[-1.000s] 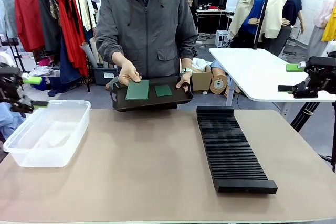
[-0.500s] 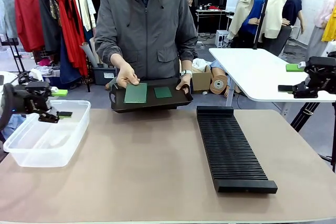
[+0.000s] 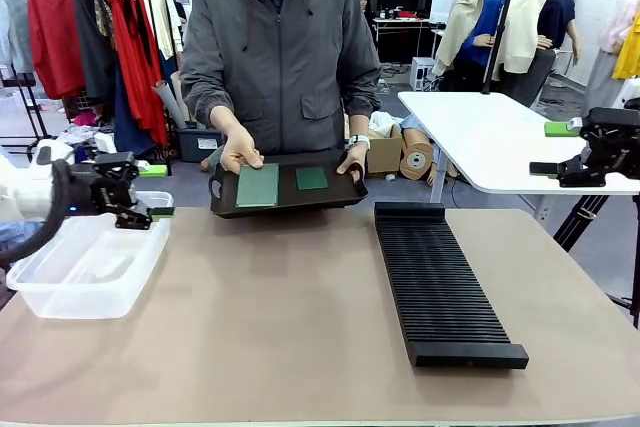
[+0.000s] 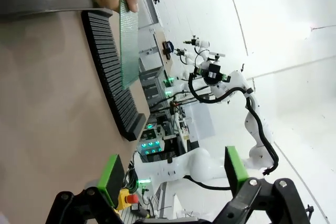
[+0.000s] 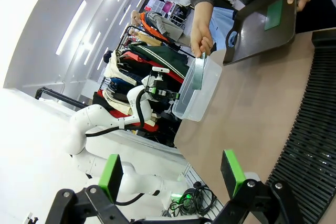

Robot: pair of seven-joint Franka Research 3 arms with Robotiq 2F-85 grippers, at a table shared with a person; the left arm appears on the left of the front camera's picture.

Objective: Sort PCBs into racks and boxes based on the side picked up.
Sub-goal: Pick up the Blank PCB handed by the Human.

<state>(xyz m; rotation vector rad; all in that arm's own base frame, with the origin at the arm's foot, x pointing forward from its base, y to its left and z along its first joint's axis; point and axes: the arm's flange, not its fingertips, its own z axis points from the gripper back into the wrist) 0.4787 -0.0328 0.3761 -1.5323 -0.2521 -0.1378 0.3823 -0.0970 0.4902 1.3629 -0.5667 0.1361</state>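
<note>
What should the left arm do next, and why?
Probably reach toward the larger board that the person's hand tips up on the tray: the left gripper hangs by the tub, jaws open and empty, well short of it.

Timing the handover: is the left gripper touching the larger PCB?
Apart. The front view shows a wide gap between the open left gripper and the larger PCB.
</note>
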